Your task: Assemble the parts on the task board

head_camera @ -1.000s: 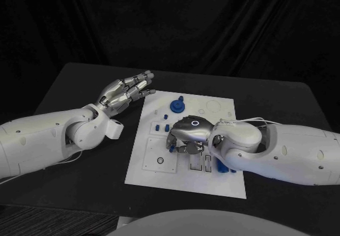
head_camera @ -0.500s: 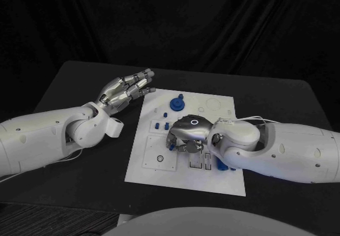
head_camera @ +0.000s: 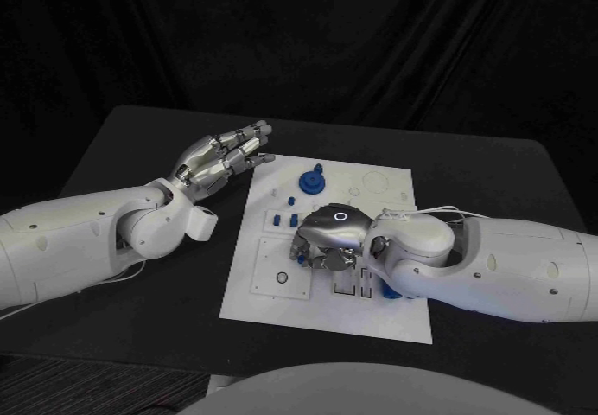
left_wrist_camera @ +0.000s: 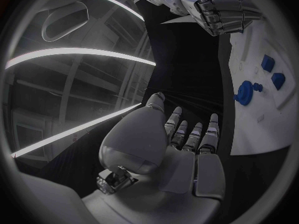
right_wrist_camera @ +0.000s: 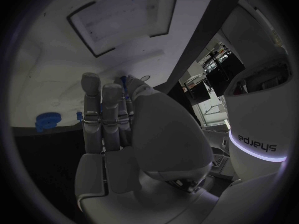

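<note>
The white task board lies mid-table. My right hand hangs over its middle with fingers curled down; in the right wrist view a thin blue peg shows between the thumb and fingertips of my right hand, seemingly pinched. A round blue knob stands near the board's far edge, with small blue pieces on the left side. My left hand hovers over the table just off the board's far left corner, fingers straight and apart, holding nothing.
More blue pieces sit on the board close under my right forearm. From the left wrist I see my left hand, the knob and my right hand. Black table surrounds the board.
My right hand has shifted slightly over the board's middle. The left hand has stayed where it was.
</note>
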